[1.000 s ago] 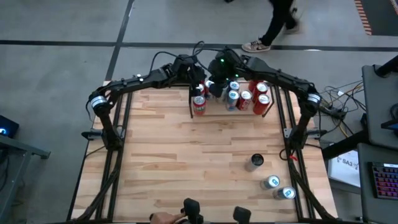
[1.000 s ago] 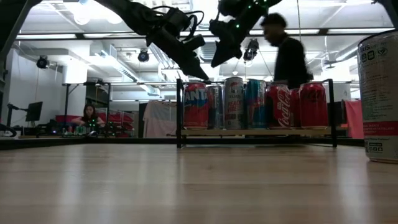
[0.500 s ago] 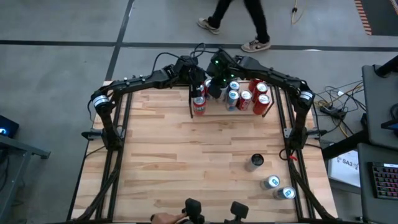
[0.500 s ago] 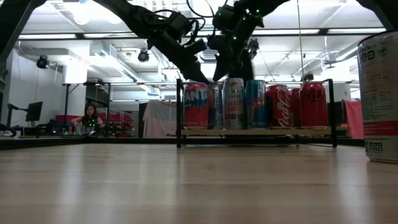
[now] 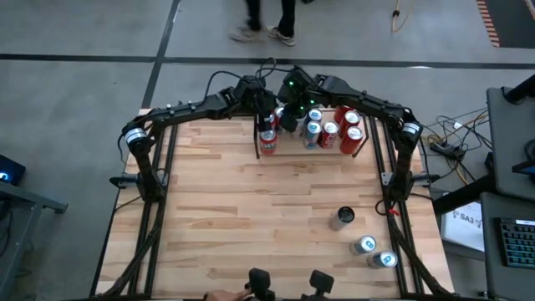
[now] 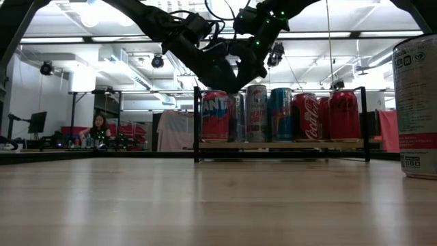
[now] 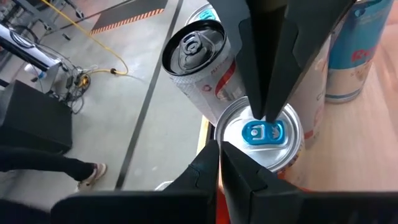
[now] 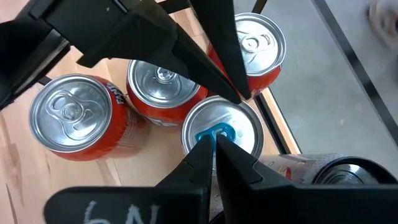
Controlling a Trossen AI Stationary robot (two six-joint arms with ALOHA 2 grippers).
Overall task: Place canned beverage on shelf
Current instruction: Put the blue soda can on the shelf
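Note:
The shelf [image 6: 280, 145] stands at the table's far edge with several cans upright on its board. One of them, a silver-topped can with a blue tab [image 7: 267, 138], stands behind the red Fanta can [image 6: 215, 116]. My left gripper [image 7: 219, 146] and my right gripper [image 8: 211, 140] are both shut, and their tips meet over this can's top. In the high view the two grippers [image 5: 280, 121] cover it. A white can with a dark top [image 7: 199, 50] stands right beside it. My left gripper has its shut fingertips at the rim of the blue-tab can's top [image 7: 217, 132], slanting down from the table's left; I cannot tell whether it touches. My right gripper sets its shut fingertips on the blue tab [image 8: 222, 132] in the middle of the top, slanting down from the right. The can stands upright on the shelf.
Red and orange cans [image 8: 71, 115] crowd the shelf around the blue-tab can, between black side rails [image 6: 196, 123]. Three loose cans [image 5: 343, 216] stand on the wooden table's near right part. A person walks past beyond the far edge [image 5: 267, 17].
My right gripper has come down toward the shelf's cans and tipped a little more downward, until its shut tips met the left gripper's over the blue-tab can. The person beyond the far edge has walked leftward.

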